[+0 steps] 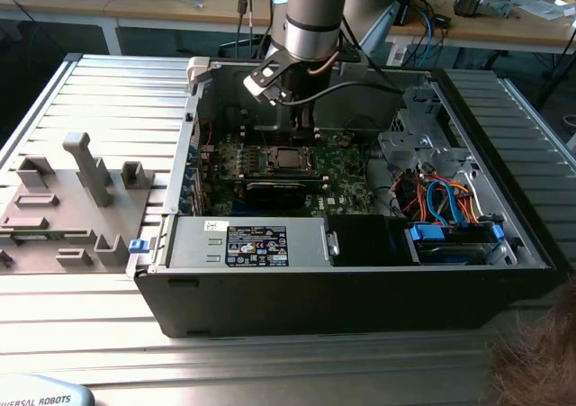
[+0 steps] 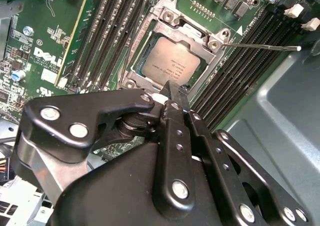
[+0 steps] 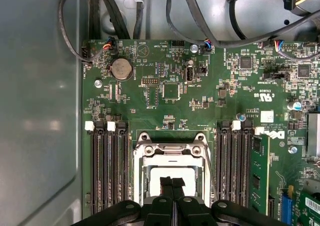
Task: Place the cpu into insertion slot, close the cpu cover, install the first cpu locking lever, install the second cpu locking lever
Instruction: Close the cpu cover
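Ribbed metal table (image 1: 90, 334) carries your open computer case (image 1: 360, 289). Your cpu (image 2: 172, 65) sits in its socket on the green board (image 3: 175, 80), mid-frame in the exterior view. Your gripper (image 2: 169, 88) is closed on nothing, its tips at the chip's edge.

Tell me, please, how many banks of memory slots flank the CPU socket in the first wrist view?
2. One bank lies between the socket and the bare metal case wall; the other is on the socket's opposite side. The tool hides their near ends.
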Available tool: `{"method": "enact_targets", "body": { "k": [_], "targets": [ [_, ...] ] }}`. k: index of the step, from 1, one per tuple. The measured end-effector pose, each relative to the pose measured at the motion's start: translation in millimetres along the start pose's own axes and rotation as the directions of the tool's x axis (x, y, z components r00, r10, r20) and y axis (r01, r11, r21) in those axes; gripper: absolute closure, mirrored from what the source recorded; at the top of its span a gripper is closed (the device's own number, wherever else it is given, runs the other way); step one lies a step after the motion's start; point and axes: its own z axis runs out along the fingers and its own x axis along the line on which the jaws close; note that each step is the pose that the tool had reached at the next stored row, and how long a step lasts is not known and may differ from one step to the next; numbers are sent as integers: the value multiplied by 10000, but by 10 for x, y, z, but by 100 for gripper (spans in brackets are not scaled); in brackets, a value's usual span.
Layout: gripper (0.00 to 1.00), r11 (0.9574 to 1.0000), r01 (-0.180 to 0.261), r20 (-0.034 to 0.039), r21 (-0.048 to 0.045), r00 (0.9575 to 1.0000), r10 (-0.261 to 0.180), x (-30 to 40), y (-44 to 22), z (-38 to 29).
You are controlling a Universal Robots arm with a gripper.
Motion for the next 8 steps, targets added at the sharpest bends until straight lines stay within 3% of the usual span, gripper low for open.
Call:
{"method": "enact_targets", "body": {
  "k": [8],
  "targets": [
    [89, 10000, 0, 0, 0, 10000, 0, 0, -24, 18]
  ]
}}
